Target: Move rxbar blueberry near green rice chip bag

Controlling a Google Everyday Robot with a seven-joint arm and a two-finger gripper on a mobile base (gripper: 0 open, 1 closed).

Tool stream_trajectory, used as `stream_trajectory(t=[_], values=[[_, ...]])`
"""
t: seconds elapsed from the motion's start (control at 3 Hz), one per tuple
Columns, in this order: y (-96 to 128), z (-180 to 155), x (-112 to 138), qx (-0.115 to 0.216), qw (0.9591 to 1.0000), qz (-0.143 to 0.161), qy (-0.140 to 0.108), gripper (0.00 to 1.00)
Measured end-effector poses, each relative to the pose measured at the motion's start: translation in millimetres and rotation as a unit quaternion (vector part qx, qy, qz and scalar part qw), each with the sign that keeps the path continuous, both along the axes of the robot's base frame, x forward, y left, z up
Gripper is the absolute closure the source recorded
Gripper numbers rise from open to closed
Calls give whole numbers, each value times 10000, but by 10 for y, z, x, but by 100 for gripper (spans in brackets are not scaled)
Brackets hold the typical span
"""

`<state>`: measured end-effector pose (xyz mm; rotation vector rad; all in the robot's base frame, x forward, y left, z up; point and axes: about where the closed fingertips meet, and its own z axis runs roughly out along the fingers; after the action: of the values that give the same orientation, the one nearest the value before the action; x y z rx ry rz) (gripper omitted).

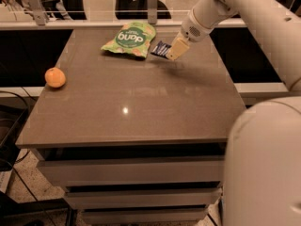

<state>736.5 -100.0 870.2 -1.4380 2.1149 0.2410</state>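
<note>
Pinching the rxbar blueberry (160,49) in the gripper (169,53), with the tan fingers (176,47) clenched on the right end of the dark blue wrapper. Reaching in from the upper right on the white arm (244,13), and hanging the gripper over the far part of the brown table (141,102), a little right of the middle. Holding the bar tilted, with its left end pointing toward the green rice chip bag (129,37) and sitting just beside the bag's right edge, a thin gap showing between the two. Casting a soft shadow on the tabletop just below and to the right of the bar. Not being able to tell whether the wrapper's lower edge is touching the surface or hovering just above it.

Seeing the bag lying flat near the far edge of the table, left of the bar, with its dark green round logo and white lettering facing up and orange-pink tints showing along its near edge. Spotting an orange (55,77) sitting alone near the left edge of the table, well apart from bag, bar and gripper.

Filling the lower right corner with the robot's white body (263,164), covering part of the table's right side. Showing stacked drawers (131,171) under the tabletop, and a metal railing (94,25) running behind the far edge.
</note>
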Motion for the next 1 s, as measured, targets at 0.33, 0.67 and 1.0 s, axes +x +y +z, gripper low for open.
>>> stream_trajectory(t=[0.33,0.67,1.0], values=[[208,-58,326,36,10000,33,-14,100],[355,-89,487,99,9999,53,-56,100],[443,-145,562,134,9999,67,-28,82]])
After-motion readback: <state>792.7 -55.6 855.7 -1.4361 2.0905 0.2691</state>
